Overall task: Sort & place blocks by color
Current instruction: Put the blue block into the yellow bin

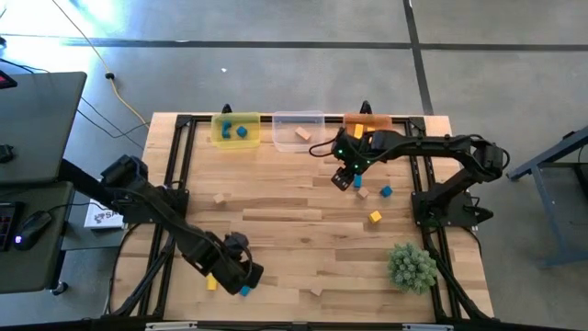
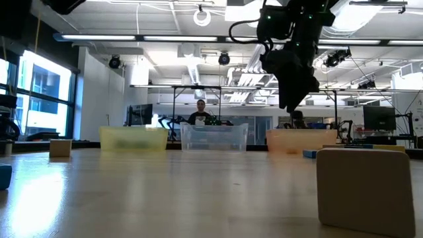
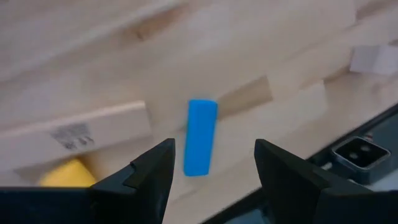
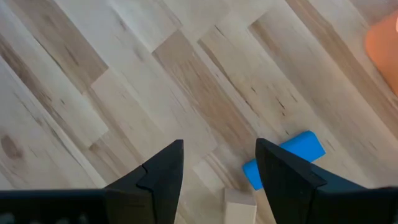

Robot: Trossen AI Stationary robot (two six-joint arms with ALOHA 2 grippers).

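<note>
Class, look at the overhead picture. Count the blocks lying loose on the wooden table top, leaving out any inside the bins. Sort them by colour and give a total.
Blue blocks: 3
Yellow blocks: 2
Tan blocks: 3
Total: 8

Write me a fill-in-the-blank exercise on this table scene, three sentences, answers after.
1. The bar lying on the table ahead of the left gripper is coloured ____.
2. Both grippers, left and right, have their fingers ____ with nothing between them.
3. The yellow bin at the table's far edge holds blocks coloured ____.

Missing words: blue; open; blue
</note>
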